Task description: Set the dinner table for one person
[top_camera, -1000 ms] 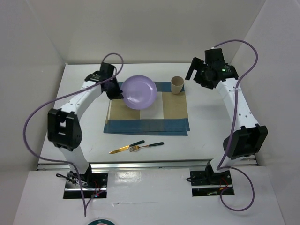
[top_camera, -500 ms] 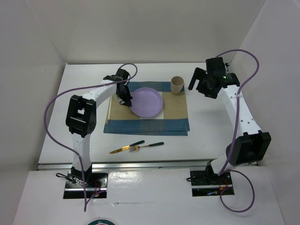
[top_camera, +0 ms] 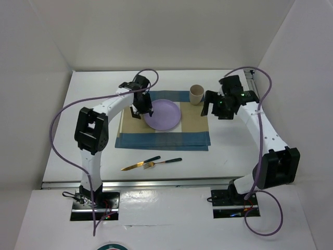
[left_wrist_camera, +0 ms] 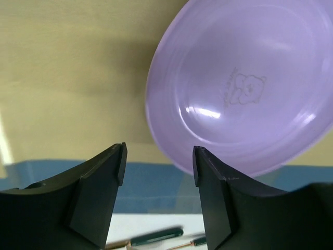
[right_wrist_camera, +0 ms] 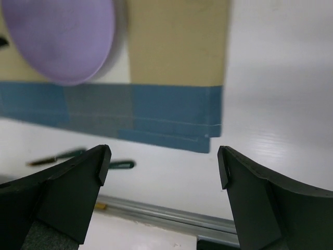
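Note:
A purple plate (top_camera: 164, 114) lies on the blue-and-tan placemat (top_camera: 192, 127), which is spread on the white dinner table (top_camera: 229, 151). My left gripper (top_camera: 142, 112) hovers at the plate's left rim. In the left wrist view this gripper (left_wrist_camera: 158, 151) is open, with the plate (left_wrist_camera: 244, 88) just beside its right finger and nothing between the jaws. My right gripper (top_camera: 213, 108) hangs wide open over the placemat's right edge, just right of a tan cup (top_camera: 196, 94). It (right_wrist_camera: 164, 153) holds nothing.
A gold knife (top_camera: 139, 164) and a fork (top_camera: 165, 162), both with dark green handles, lie on the table in front of the placemat. White walls enclose the table on three sides. Purple cables loop from both arms.
My left gripper carried the plate from the mat's back left toward its middle, set it down and opened. The right arm swung down and left toward the mat's right edge.

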Tool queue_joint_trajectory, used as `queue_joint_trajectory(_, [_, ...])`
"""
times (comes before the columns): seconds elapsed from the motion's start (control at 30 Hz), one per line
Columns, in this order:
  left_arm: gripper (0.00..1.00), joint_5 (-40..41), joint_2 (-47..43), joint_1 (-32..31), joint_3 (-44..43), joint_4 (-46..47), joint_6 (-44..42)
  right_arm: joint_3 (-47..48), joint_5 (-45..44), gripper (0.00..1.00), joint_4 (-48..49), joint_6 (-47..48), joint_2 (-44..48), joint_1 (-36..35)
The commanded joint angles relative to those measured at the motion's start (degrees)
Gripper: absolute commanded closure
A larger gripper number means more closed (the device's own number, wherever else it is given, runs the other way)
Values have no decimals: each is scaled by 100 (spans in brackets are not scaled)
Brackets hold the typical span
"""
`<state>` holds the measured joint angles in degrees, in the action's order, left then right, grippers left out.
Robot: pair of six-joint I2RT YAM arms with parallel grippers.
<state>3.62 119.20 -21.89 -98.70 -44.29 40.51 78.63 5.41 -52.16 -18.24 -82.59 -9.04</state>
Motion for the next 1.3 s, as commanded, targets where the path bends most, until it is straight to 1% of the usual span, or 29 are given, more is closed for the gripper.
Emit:
queue_joint_trajectory(0.0, [30, 280, -835, -17, -141, -325, -87, -426, 916, 3, 802, 566, 401, -667])
queue_joint_trajectory(0.03, [30, 280, -1141, -17, -80, -326, -140, -549, 996, 3, 969, 645, 401, -1183])
queue_joint_trajectory(0.07, [30, 280, -1310, -17, -19, -326, -140, -777, 997, 3, 1249, 716, 401, -1466])
queue_joint_trajectory(0.1, [30, 280, -1468, -17, 60, -326, -140, -840, 823, 7, 1322, 777, 306, -1765])
queue_joint_trajectory(0.13, [30, 349, -1748, -17, 61, -378, -201, -901, 682, 9, 1375, 874, 218, -2342])
queue_joint_trajectory(0.2, [30, 437, -1996, -17, 61, -510, -254, -1086, 366, 11, 1603, 1128, -64, -2882])
queue_joint_trajectory(0.23, [30, 499, -2110, 53, 61, -606, -315, -1139, 216, 11, 1691, 1199, -143, -3372])
queue_joint_trajectory(0.3, [30, 500, -2426, 114, 61, -676, -377, -1376, -13, 13, 2016, 1366, -258, -3761])
queue_joint_trajectory(0.33, [30, 500, -2523, 202, 122, -677, -430, -1455, -75, 16, 2208, 1584, -328, -4059])
queue_joint_trajectory(0.4, [30, 439, -2795, 334, 270, -677, -430, -1596, -137, 19, 2358, 1866, -381, -4376])
queue_joint_trajectory(0.53, [30, 491, -3173, 466, 587, -739, -405, -1833, 91, 22, 2571, 2227, -582, -4580])
queue_joint_trajectory(0.63, [30, 491, -3464, 606, 973, -432, -404, -1895, 144, 22, 2694, 2368, -794, -4581])
queue_joint_trajectory(0.7, [30, 394, -3596, 686, 1036, -370, -404, -1895, 205, 24, 2755, 2430, -933, -4633])
queue_joint_trajectory(0.83, [30, 254, -3535, 800, 1098, -431, -404, -2009, 259, 26, 2887, 2580, -1189, -4686])
queue_joint_trajectory(1.0, [30, 193, -3535, 906, 1151, -484, -404, -2071, 364, 33, 2887, 2633, -1427, -4738])
queue_joint_trajectory(1.03, [30, 192, -3535, 958, 1151, -484, -404, -2141, 364, 33, 2948, 2633, -1479, -4739])
queue_joint_trajectory(1.23, [31, 245, -3701, 1072, 1151, -484, -404, -2396, 48, 51, 3063, 2448, -1725, -4915])
queue_joint_trajectory(1.27, [31, 245, -3702, 1073, 1151, -484, -456, -2448, 48, 57, 3063, 2448, -1726, -4915])
